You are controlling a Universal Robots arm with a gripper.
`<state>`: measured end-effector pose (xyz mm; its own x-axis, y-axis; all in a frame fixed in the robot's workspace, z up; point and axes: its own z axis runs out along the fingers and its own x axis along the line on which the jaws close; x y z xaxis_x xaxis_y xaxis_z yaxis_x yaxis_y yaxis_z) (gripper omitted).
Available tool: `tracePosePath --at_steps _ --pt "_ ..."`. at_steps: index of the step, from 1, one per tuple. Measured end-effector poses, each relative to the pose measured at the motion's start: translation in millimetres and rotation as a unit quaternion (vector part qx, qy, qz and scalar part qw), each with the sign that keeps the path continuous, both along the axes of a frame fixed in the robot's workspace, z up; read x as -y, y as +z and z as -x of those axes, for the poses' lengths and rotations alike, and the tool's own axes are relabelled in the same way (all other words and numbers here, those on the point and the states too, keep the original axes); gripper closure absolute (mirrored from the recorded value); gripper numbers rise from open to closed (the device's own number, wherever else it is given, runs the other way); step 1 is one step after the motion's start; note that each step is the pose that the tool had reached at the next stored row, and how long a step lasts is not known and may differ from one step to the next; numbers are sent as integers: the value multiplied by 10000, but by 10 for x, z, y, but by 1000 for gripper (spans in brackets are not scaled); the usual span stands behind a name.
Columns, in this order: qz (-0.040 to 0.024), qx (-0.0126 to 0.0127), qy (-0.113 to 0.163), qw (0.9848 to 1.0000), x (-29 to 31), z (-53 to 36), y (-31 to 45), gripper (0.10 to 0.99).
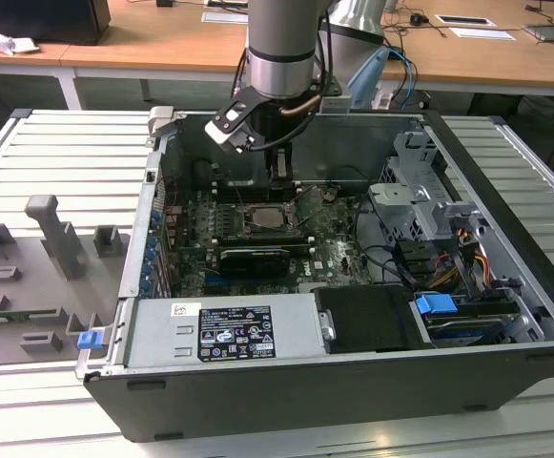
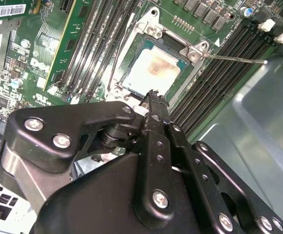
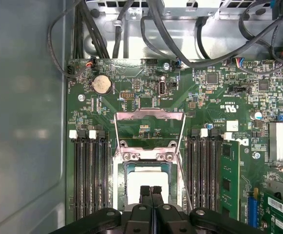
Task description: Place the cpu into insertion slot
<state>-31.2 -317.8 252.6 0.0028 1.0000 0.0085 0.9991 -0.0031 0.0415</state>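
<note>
Pincer (image 3: 151,189) is closed, tips pressed together with nothing between them. It hangs low over the near edge of the cpu (image 3: 146,174). I can't tell whether the tips touch the chip.

The cpu is lying in the insertion slot (image 3: 148,155), pale face up. In the second wrist view it looks flat and square to the dark rim. I'd call it seated, though the corner under the tips is hidden.

Status, as I judge it:
- Placing the chip looks done. It's in the socket and out of the pincer's hold.
- It isn't locked. The hold-down frame (image 3: 148,116) stands flipped up off the socket and one lever (image 2: 234,59) sticks out free to the side.

Counts:
- 1 pincer and 1 cpu.
- 1 insertion slot, with 1 frame and 2 levers.
- 2 banks of memory slots (image 3: 88,170), one on each side of the socket.
- 1 green memory module (image 3: 228,175), standing in the bank opposite the marked one.
- 1 coin cell (image 3: 101,84) on the board beyond the frame.
- 1 long black graphics card (image 1: 253,260), on the viewer's side of the socket in the exterior view.
- 1 open case (image 1: 305,396), lying on the ribbed surface (image 1: 67,162) with the arm reaching in from above.
</note>
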Motion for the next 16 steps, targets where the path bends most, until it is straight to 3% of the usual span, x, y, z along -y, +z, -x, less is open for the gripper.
tracePosePath --at_steps 16 --pt "0 0 0 10000 0 0 76 980"
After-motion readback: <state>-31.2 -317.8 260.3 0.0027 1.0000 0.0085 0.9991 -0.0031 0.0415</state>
